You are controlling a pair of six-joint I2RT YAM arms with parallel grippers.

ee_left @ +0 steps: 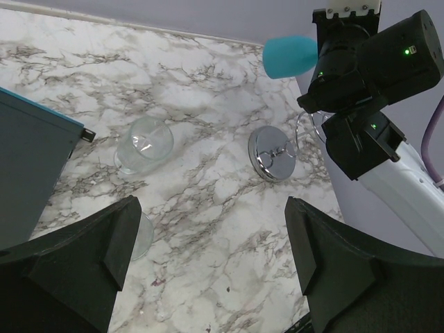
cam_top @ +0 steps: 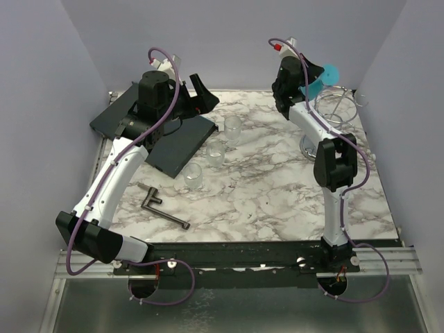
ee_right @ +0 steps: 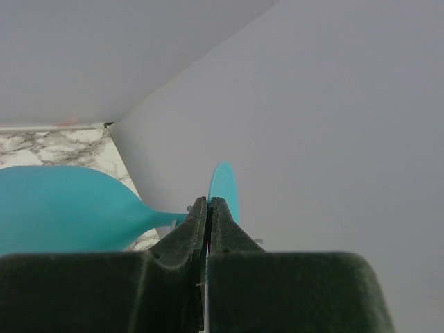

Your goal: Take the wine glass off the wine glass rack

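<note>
1. Marbled white-and-grey counter [cam_top: 263, 187], boxed in by pale lilac walls [ee_right: 312, 104], carries the whole setup.
2. Near the back wall, the right end effector [ee_right: 208, 205] has its fingers pinched together on the thin stem [ee_right: 163, 216] of the wine glass [ee_right: 62, 208], which lies sideways in the air.
3. The bowl juts out to the left of those fingers. The round foot [ee_right: 223, 187] stands edge-on just past them.
4. The glass is opaque teal and smooth all over. It is probably light and slick, with the stem as its weak point, so a gentle squeeze on the stem near the foot looks like the sensible hold.
5. Below and just in front of this end effector stands the wine glass rack [cam_top: 336, 111], made of shiny chrome wire loops on a mirror-like base [ee_left: 274, 154]. The glass appears clear of the loops, though light contact cannot be ruled out.
6. Well off to the left, the left end effector [ee_left: 214, 208] hangs above the counter with its fingers spread wide, holding nothing.
</note>
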